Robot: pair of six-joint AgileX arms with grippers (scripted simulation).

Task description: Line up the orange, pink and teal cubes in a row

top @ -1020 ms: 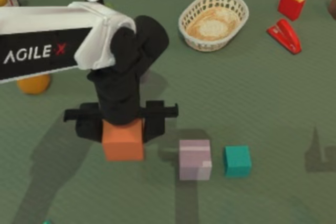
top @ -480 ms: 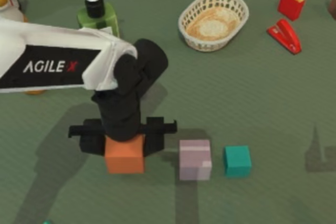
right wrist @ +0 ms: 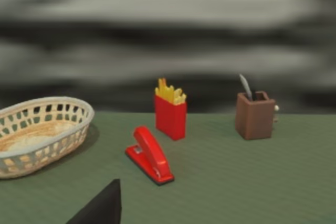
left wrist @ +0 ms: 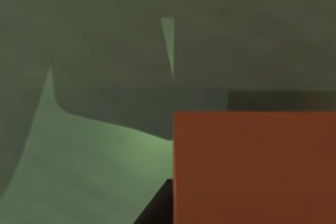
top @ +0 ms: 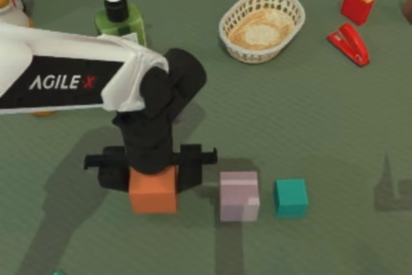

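The orange cube (top: 153,198) sits on the green table at the left end of a row with the pink cube (top: 239,196) and the teal cube (top: 291,198). A wider gap separates orange from pink than pink from teal. My left gripper (top: 152,170) hangs straight over the orange cube and is shut on it, a black finger on each side. In the left wrist view the orange cube (left wrist: 254,166) fills the corner, with one dark finger (left wrist: 155,208) against its edge. My right arm is outside the top view. One dark finger (right wrist: 102,208) of its open gripper shows in its wrist view.
Along the back stand a green soap bottle (top: 119,14), a wicker basket (top: 225,20), a red fries box (top: 358,2) and a red stapler (top: 348,44). A brown pen holder (right wrist: 254,115) stands beyond the stapler. An orange object (top: 42,113) peeks out under my left arm.
A second ago the orange cube was held higher and farther back. My left arm brought it down toward the front, in line with the pink and teal cubes. Nothing has moved since.
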